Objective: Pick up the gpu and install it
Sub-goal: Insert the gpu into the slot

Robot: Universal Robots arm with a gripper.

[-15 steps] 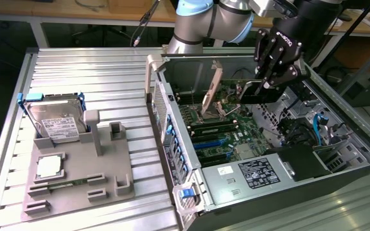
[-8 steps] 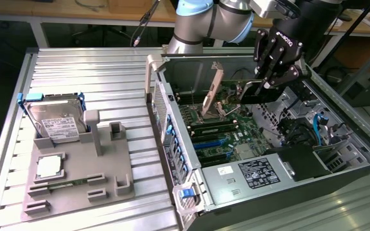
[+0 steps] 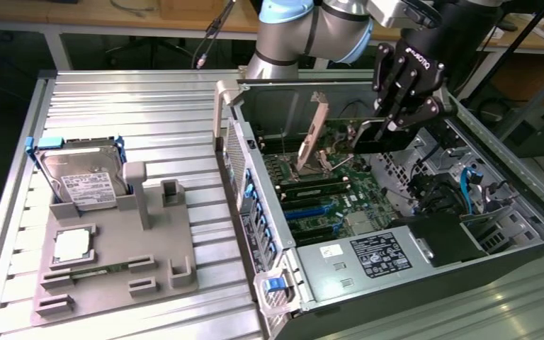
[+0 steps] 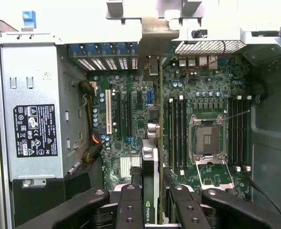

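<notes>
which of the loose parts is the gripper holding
The gpu, clamped in the gripper over the motherboard inside the case; the hard drive, processor and memory stick sit on the gray holder outside.

The table (image 3: 111,99) and the open computer case (image 3: 282,106) are being viewed by the exterior camera from high up and well back, angled downward, with the case lying toward the exterior view's right. The inside of the case is being looked straight into, from close, by the wrist camera, past the end effector (image 4: 152,212) and the edge-on gpu (image 4: 150,186). The motherboard (image 3: 333,188) and the power supply (image 4: 33,109) are being shared by both views.
</notes>
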